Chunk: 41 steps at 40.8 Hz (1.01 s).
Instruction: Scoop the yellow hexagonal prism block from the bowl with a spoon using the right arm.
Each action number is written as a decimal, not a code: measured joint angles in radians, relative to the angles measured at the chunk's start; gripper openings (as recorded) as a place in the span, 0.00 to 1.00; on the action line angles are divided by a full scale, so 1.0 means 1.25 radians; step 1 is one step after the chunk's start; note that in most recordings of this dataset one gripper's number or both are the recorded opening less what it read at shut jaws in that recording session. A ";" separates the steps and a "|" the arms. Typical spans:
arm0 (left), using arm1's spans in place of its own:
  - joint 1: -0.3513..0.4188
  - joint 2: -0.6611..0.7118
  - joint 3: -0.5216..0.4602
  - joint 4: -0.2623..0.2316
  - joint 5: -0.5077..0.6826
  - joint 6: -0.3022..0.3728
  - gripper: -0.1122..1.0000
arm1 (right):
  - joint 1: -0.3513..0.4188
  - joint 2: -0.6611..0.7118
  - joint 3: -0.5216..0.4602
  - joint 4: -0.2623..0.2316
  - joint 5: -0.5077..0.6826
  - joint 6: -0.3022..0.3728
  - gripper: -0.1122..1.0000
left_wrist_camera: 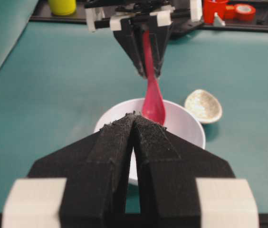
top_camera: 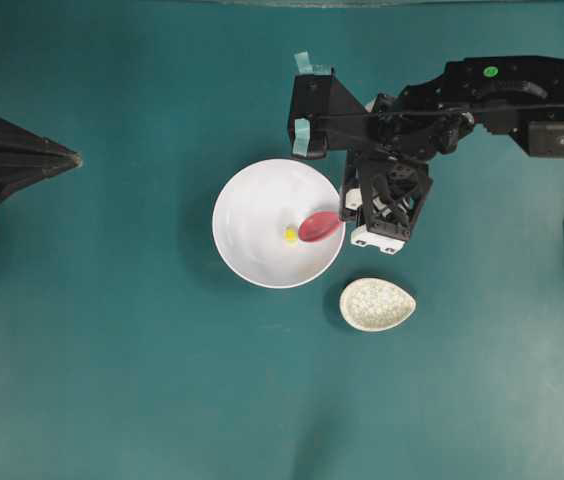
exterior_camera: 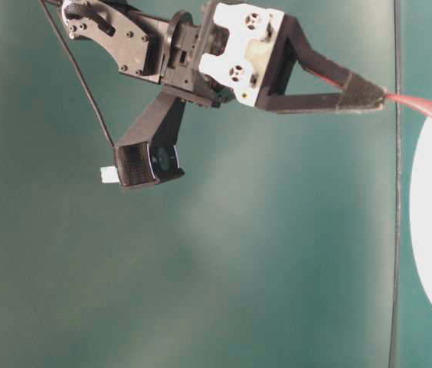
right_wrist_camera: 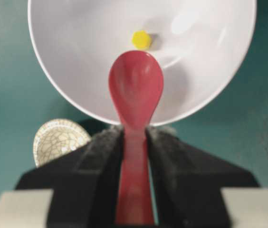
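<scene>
Jaws, right: the right gripper (right_wrist_camera: pixel 135 156) is clamped on the handle of the spoon (right_wrist_camera: pixel 135 95), one black finger pressed on each side of it.
Jaws, left: the left gripper (left_wrist_camera: pixel 134 118) has its padded tips pressed together with nothing between them; it sits at the left edge of the overhead view, well apart from the dishes.
Spoon: red-pink scoop reaches out past the fingertips over the bowl (top_camera: pixel 252 190), inside its right rim.
Block: the yellow hexagonal prism block (right_wrist_camera: pixel 141 40) lies on the bowl floor just beyond the tip of the scoop, a narrow gap of white showing between them in the right wrist view; overhead it sits just left of the scoop.
Hidden: in the overhead view the gripper body covers the handle, so only the scoop shows. In the left wrist view the left gripper's own fingers block the near half of the bowl and the block cannot be seen at all.
Cut off: the table-level view catches only a slice of the bowl at its right edge and a strip of the spoon handle leaving the fingertips; scoop and block fall outside it.
Only in some views: the speckled spoon rest (top_camera: pixel 377 304) shows near the bowl, to its lower right overhead; the table-level view lacks it. A yellow cup (left_wrist_camera: pixel 62 6) and red items (left_wrist_camera: pixel 229 9) beyond the table edge appear in the left wrist view alone.
Surface: teal table (top_camera: pixel 112 350) under everything.
</scene>
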State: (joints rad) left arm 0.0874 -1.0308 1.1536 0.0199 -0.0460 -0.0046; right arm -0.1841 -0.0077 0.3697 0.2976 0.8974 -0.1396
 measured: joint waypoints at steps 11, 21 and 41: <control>0.000 0.000 0.000 0.001 0.000 -0.001 0.13 | 0.000 0.000 0.000 0.000 0.001 0.004 0.32; 0.000 0.000 0.000 0.001 0.000 -0.004 0.13 | 0.000 0.020 -0.004 -0.001 0.000 0.004 0.32; 0.000 0.000 -0.001 0.001 0.000 -0.006 0.13 | 0.002 0.052 -0.028 -0.002 0.001 0.004 0.32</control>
State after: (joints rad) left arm 0.0874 -1.0308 1.1520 0.0215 -0.0460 -0.0123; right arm -0.1810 0.0568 0.3344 0.2945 0.8989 -0.1350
